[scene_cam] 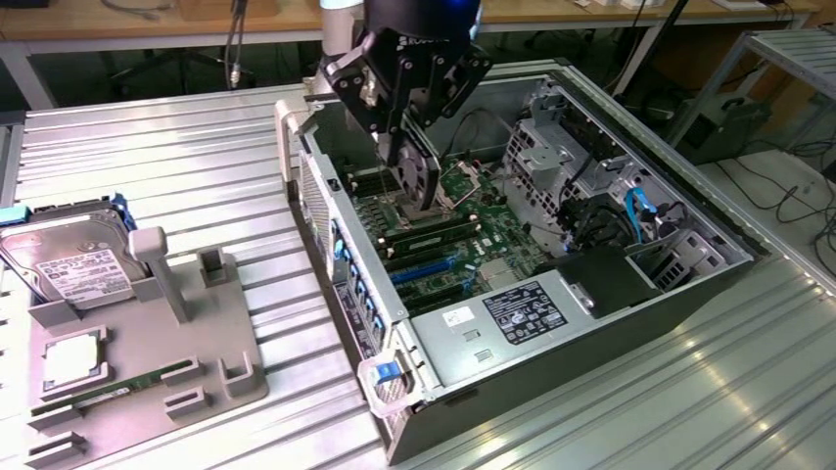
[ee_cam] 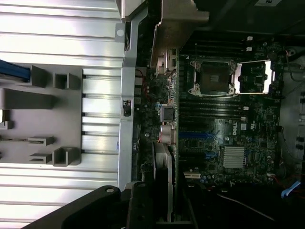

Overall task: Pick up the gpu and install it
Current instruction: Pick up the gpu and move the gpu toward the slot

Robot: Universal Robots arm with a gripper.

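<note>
The gpu (scene_cam: 415, 171) is a dark flat card with a round fan, hanging on edge inside the open computer case (scene_cam: 679, 284). My gripper (scene_cam: 397, 137) is shut on its upper part. The card's low end hovers well above the motherboard (scene_cam: 490, 211), near the processor socket and behind the blue expansion slots (scene_cam: 425, 266). In the wrist view the gpu (ee_cam: 163, 171) appears edge-on between the dark fingers (ee_cam: 138, 207), over the board's rear ports and beside the blue slots (ee_cam: 200, 136).
A grey fixture (scene_cam: 196, 333) lies on the ribbed metal table at the exterior view's left, carrying a silver hard drive (scene_cam: 72, 264), a processor (scene_cam: 72, 357) and a green memory stick (scene_cam: 117, 392). Drive cages and cables (scene_cam: 640, 211) fill the case's far side.
</note>
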